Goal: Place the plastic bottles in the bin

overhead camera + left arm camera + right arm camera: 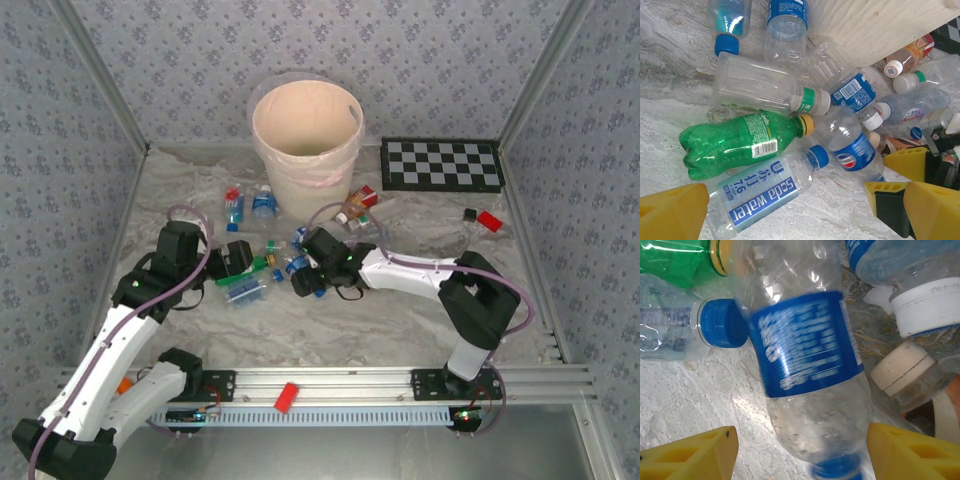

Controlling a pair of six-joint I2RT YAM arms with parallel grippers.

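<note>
Several plastic bottles lie in a heap (272,262) in front of the bin (300,178), a big peach-cream bucket at the back. My right gripper (800,440) straddles a clear bottle with a blue label (805,345) and a blue cap. Its right finger touches the bottle's side, its left finger stands apart from it, and the bottle looks blurred. My left gripper (787,192) hangs open over a clear "soda water" bottle (760,192), beside a green bottle (735,145). From above, the left gripper (238,258) and right gripper (308,272) flank the heap.
More bottles lie by the bin's foot (248,206) and to its right (360,205). A checkerboard (441,165) sits at the back right, with a small red piece (489,221) near it. A red block (287,397) rests on the front rail. Patterned walls close in three sides.
</note>
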